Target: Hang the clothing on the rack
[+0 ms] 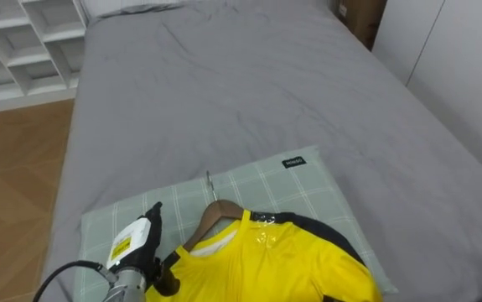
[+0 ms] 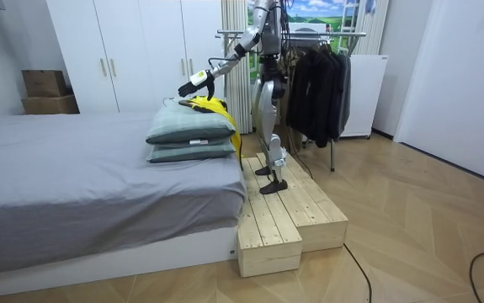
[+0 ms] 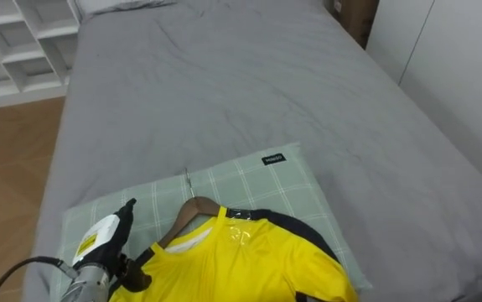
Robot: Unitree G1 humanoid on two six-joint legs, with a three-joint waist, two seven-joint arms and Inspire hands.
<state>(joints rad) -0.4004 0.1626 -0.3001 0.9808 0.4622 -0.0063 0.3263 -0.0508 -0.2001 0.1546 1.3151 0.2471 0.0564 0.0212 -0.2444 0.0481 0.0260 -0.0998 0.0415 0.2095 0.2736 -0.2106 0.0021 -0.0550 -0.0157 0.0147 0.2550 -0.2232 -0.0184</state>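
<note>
Nearest to the head camera, the left hand reaches in from the lower left and sits at the shoulder of the yellow shirt. It is touching or just beside the cloth, but it is open and does not grasp the shirt. The shirt is already threaded onto a wooden hanger. One arm of the hanger shows bare above the collar, and its metal hook points away from the robot. Shirt and hanger lie flat on a green checked pillow, which the room view shows stacked on a second pillow at the foot of the grey bed. Beyond the pillow the bedspread runs on to the far end, with white shelves off to the left and a cardboard box at the far right corner.

In the room view the robot stands on a wooden platform at the bed's foot, with its left arm stretched out over the pillows. The clothes rack, hung with dark garments, stands behind it, well apart from the shirt.

Judging by this, the dressing of the hanger looks done. What is left is to take a firm hold, lift shirt and hanger off the pillow, turn to the rack and set the hook over its rail.
</note>
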